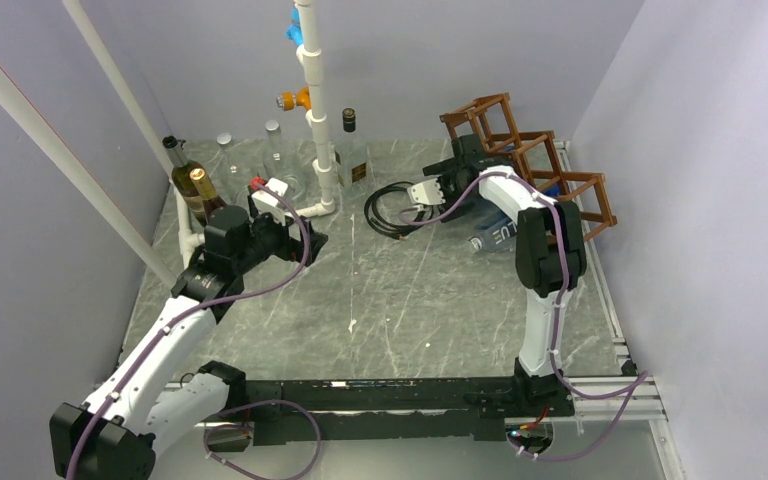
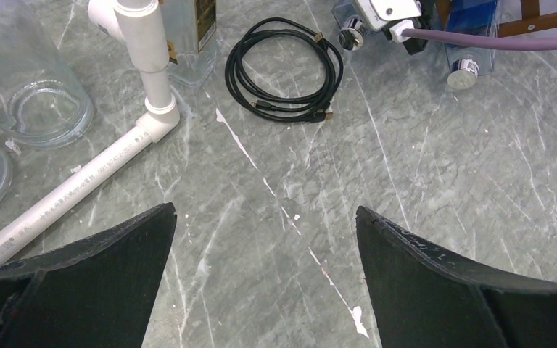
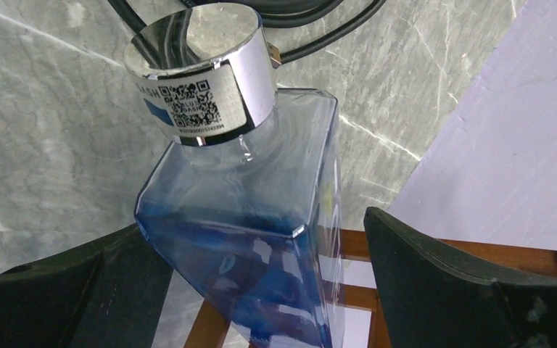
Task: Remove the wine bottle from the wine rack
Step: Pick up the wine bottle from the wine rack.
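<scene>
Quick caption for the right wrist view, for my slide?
Open right hand straddles the blue wine bottle on the wine rack.

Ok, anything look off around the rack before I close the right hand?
Nothing spilled or broken. A coiled black cable lies loose on the table just beyond the silver cap of the blue bottle, where it could snag, and white flecks dot its surface.

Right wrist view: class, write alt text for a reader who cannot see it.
A blue glass bottle with a silver QR-coded cap sits inside the open right claw. The wooden rack shows beneath it, grey marble table beyond.
</scene>
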